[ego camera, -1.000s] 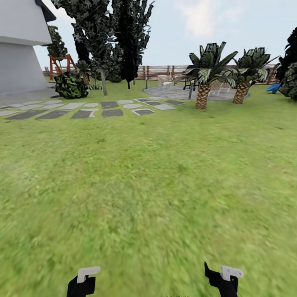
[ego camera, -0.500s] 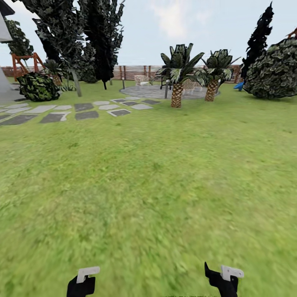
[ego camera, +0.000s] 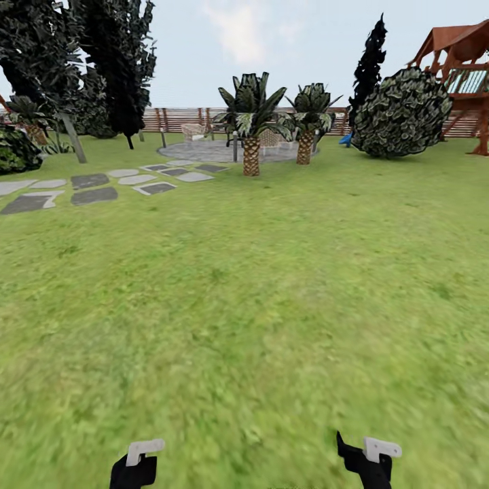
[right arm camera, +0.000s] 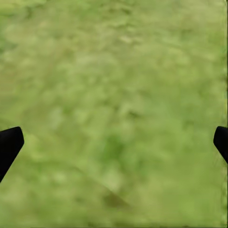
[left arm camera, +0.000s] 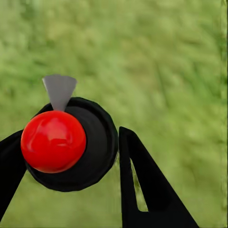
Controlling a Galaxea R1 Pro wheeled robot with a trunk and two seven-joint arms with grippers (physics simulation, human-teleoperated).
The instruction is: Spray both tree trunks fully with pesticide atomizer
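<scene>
**Head view.** The left claw [ego camera: 136,463] and right claw [ego camera: 365,458] sit at the near edge of the view, well apart, over the lawn [ego camera: 258,305] of the garden. Only their upper parts are visible here, so this view does not settle how far each is opened. Far ahead of the left claw and out to its left stand the trees [ego camera: 47,61], with dark ragged foliage. A pale leaning tree trunk [ego camera: 73,139] stands below that foliage. Grey stepping stones [ego camera: 95,183] lie between the left claw and that trunk. Far ahead, between the two claws, are two short palms [ego camera: 251,122], with the slatted wooden fence [ego camera: 183,119] behind them. Far ahead of the right claw is a round bush [ego camera: 402,112]. A wooden play structure [ego camera: 462,61] stands further to that claw's right.

**Left wrist view.** The left claw [left arm camera: 71,135] is about half open around a round black body topped by a red ball, taken to be the pesticide atomizer [left arm camera: 54,141]. Both black fingers [left arm camera: 152,190] touch its sides. A grey wedge-shaped piece juts from the body beyond the fingertips. Blurred grass lies far below.

**Right wrist view.** The right claw [right arm camera: 114,142] is spread wide, with nothing between its tips. The fingertips [right arm camera: 9,142] show at opposite edges, over blurred grass.
</scene>
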